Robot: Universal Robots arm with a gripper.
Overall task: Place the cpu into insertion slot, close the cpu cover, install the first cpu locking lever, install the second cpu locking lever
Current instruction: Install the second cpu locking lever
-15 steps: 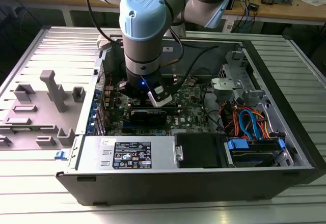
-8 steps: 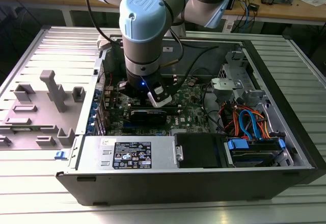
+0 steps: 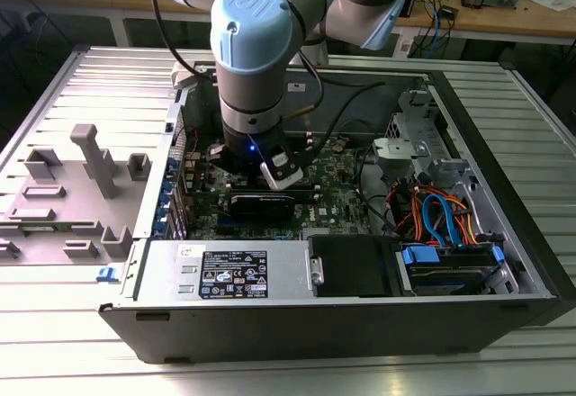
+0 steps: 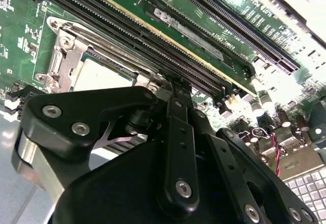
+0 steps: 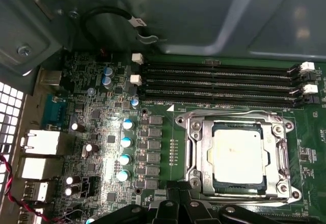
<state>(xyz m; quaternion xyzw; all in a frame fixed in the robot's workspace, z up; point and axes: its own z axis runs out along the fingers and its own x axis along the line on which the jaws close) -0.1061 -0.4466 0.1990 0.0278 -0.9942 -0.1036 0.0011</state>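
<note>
First wrist view, cpu (image 5: pixel 238 155) flat in insertion slot (image 5: pixel 196 155), cpu cover (image 5: pixel 235 119) down, hand (image 5: pixel 179 203) closed and empty.

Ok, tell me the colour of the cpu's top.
Pale silver-grey. The cpu shows best in the first wrist view.

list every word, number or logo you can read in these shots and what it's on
Blue cap on the robot arm: UR logo.
Black label on the silver power supply box: white print, too small to read.
Green motherboard: white lettering beside the long slots, too small to read.
cpu top: no legible marking.
</note>
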